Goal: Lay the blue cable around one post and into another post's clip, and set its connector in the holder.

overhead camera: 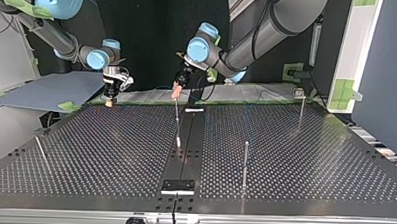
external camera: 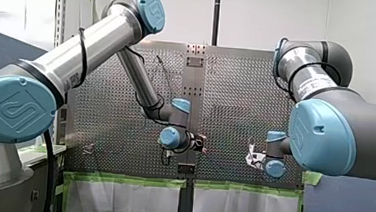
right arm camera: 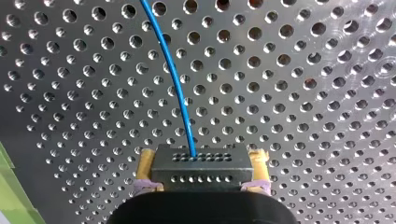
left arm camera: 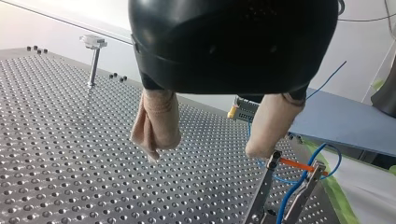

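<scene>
Two grippers: my right gripper (right arm camera: 201, 159) clamps the connector (right arm camera: 201, 170), blue cable (right arm camera: 175, 79) running over the table (right arm camera: 303, 93); my left gripper (left arm camera: 205, 150) gapes empty (beside the clip post (left arm camera: 264, 186)). Suggest keeping the line low, lightly taut, untwisted.

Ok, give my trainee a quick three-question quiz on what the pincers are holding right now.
1. True or false: my right pincer is shut on the connector.
2. Fill in: the cable leaving the connector is coloured ___.
3. What lies between the pads of my left pincer? A the connector; B nothing; C the cable.
Key: 1 true; 2 blue; 3 B.
</scene>
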